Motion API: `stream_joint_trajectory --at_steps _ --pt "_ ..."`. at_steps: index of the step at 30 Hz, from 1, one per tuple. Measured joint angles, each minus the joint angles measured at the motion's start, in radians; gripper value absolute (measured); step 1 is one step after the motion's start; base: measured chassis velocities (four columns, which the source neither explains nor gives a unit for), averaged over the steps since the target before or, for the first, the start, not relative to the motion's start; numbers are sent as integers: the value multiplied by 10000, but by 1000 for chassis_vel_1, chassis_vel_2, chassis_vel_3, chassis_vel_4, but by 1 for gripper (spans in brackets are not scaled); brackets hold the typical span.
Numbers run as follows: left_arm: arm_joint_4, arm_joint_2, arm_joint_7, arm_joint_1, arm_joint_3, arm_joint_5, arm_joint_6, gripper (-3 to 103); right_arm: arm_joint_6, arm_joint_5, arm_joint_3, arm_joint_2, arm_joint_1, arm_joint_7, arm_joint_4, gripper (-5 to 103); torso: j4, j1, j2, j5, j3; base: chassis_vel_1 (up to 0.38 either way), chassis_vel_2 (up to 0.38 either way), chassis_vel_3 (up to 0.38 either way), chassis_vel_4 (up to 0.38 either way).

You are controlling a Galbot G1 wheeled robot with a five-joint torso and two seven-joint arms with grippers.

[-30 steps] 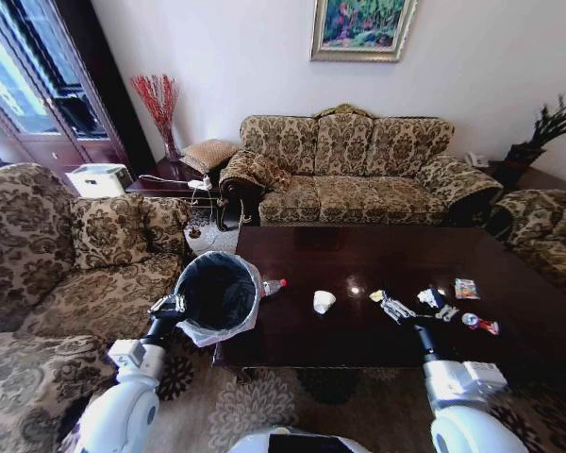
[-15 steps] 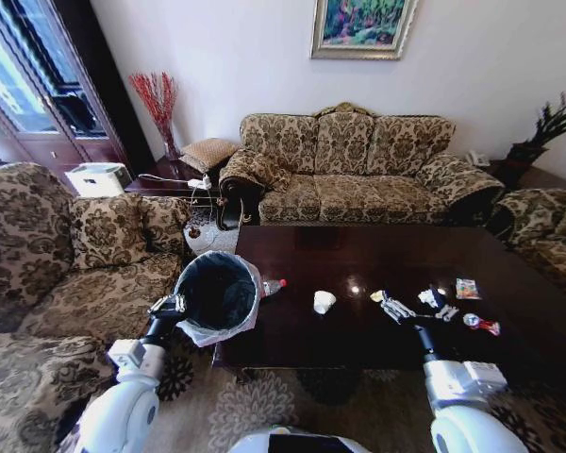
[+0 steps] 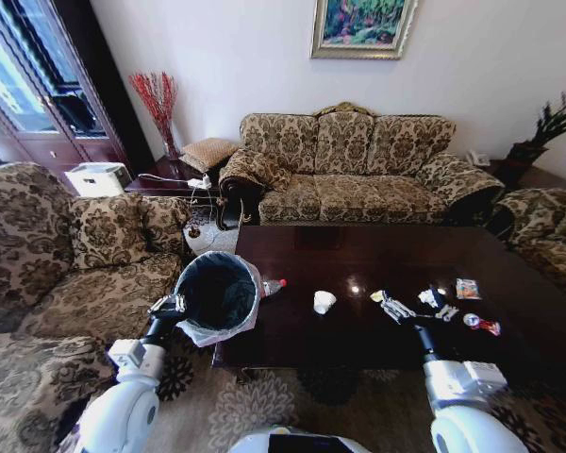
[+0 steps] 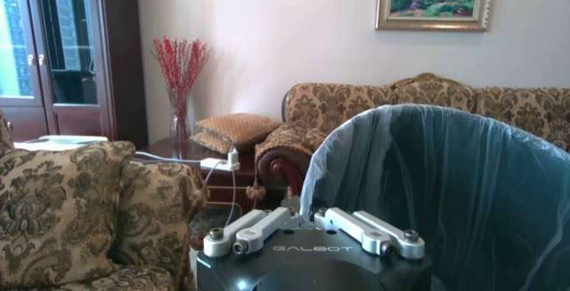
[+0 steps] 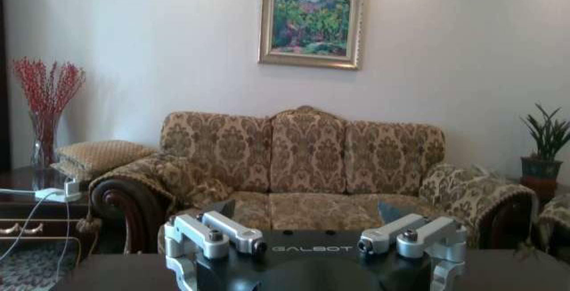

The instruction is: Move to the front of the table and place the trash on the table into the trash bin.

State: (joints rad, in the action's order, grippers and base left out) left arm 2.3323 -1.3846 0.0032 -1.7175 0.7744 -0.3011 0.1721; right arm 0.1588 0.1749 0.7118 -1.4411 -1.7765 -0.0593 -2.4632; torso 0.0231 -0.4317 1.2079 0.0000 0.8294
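**Standing at the desk, bin in hand, nothing binned yet**

Facing the long side of the dark wooden desk, the robot looks to have finished its approach, so the driving half of the job seems done. The clearing half seems not yet begun: all the trash I can see lies on the desktop, and the bin's inside looks dark and bare as far as the head view shows.

One trash bin, black with a pale bag folded over its rim, is held up off the floor at the desk's left corner. The left hand is clamped on its rim; in the left wrist view the bag's wall rises right behind the closed fingers.

The right hand hovers low over the desk's near right part, fingers spread apart and gripping nothing, with litter just around it.

Counting the trash on the desk:
- one clear bottle with a red cap, lying beside the bin;
- one white paper cup near the middle;
- one small yellowish scrap by the right hand;
- two things to the right, a colourful wrapper and a crushed red can.

Any smaller bits under the hand I cannot make out.
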Motion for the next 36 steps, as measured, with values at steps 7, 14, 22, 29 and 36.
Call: stream_joint_trajectory --at_steps 7,14,22,29,36 --pt "0 0 0 0 0 1 -3 3 0 0 0 0 0 0 0 100 0 0 -1 0 -1 0 0 0 0" --pt "-180 -85 -654 6 -241 787 -1190 3 139 -321 -77 -10 123 -218 103 100 3 1 -1 1 -1 0 0 0 0" --pt "-181 -99 -742 21 -295 615 -1325 3 211 -247 -94 -34 68 -90 99 100 0 2 -2 0 -1 0 0 0 0" --pt "-106 -129 -749 4 -202 726 -911 3 196 -115 -97 11 110 28 98 100 0 2 -2 -1 -1 0 0 0 0" --pt "-78 -142 -722 -10 -82 720 -796 3 298 -182 -122 11 123 -39 107 100 -1 2 -2 -1 -1 0 0 0 0"
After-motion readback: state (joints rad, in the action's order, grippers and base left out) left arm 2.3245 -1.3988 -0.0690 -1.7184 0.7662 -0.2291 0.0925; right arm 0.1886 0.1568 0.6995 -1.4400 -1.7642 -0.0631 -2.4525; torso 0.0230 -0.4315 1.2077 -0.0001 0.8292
